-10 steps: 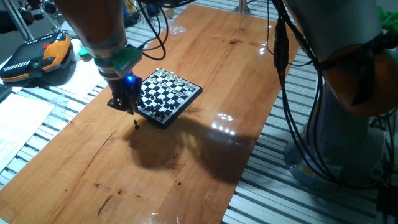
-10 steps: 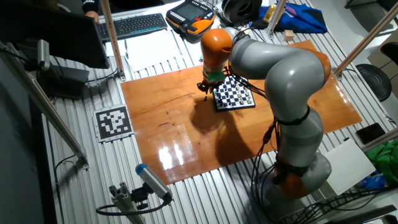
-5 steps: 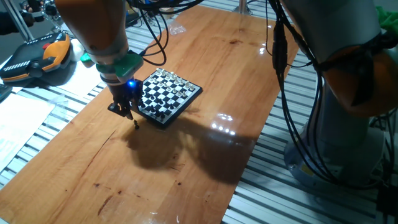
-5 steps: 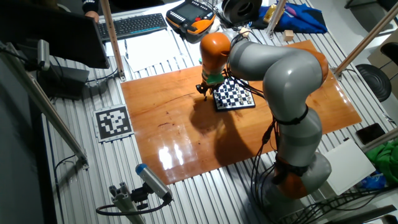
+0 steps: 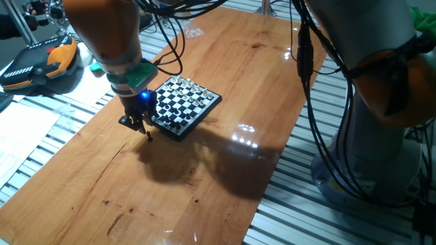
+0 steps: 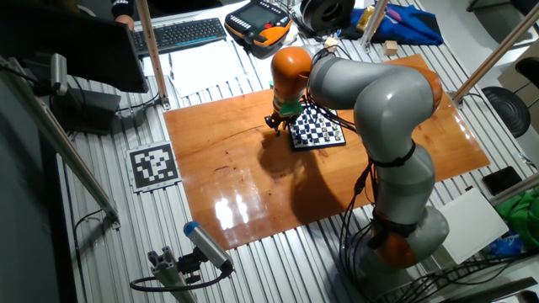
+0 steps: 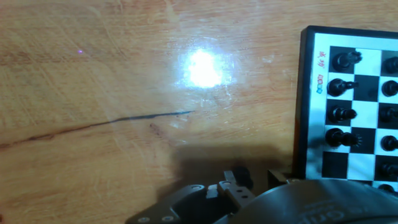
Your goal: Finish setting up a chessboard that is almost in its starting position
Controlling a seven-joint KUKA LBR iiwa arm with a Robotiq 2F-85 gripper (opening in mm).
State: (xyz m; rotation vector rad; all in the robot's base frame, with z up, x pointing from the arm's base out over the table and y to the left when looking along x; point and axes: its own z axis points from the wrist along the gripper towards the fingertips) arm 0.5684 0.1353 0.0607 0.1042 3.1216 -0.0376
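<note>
Wooden table [image 5: 225, 102] | chessboard [image 5: 184, 103] near one edge | end effector [image 5: 139, 124] beside board, finger state unclear

The chessboard [image 5: 181, 105] has black and white squares with a thin dark rim. Its tiny pieces are black and silvery white. The surface [image 5: 225, 82] is warm orange-brown wood with dark streaks. The arm [image 6: 370, 93] is grey with orange parts.
</note>
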